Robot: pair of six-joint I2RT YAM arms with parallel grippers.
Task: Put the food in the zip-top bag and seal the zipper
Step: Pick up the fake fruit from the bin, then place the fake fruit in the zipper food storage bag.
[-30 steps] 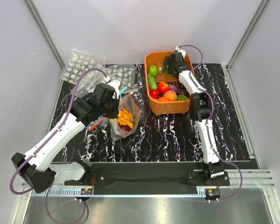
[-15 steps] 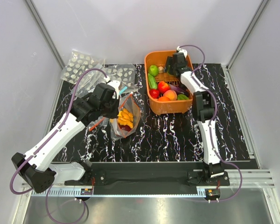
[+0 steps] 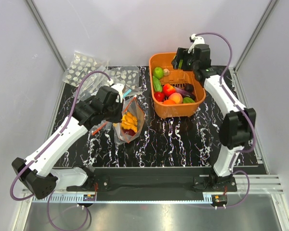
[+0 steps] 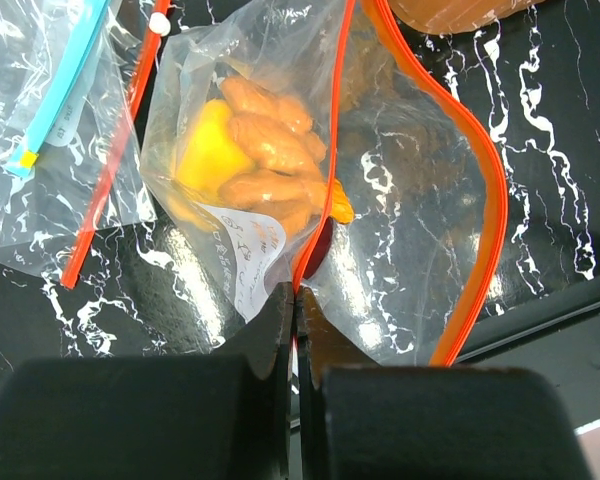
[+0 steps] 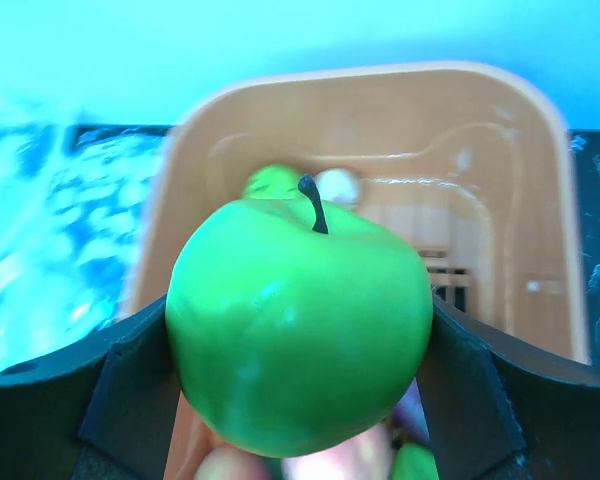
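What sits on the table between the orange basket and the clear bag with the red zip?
Nothing: the top view shows only bare marbled table between the basket and the zip-top bag.

On black marbled table [image 3: 183,139]: clear soft plastic zip-top bag [image 3: 131,126], mouth gaping up and to the right. Its thin red-orange zipper strip [image 4: 498,215] unsealed, two lips bowed apart, one lip pinched by left gripper [image 4: 296,295]. Inside: orange toy pieces [image 4: 270,150], yellow pepper [image 4: 205,155], dark red piece [image 4: 318,250]. One glossy green toy apple [image 5: 300,325], stem up, clamped in right gripper [image 5: 300,310] above orange plastic basket [image 3: 173,111]. In basket: second green apple [image 3: 158,72], green cucumber [image 3: 157,84], red tomatoes [image 3: 169,89], orange fruit [image 3: 176,98], dark purple piece [image 3: 184,91].
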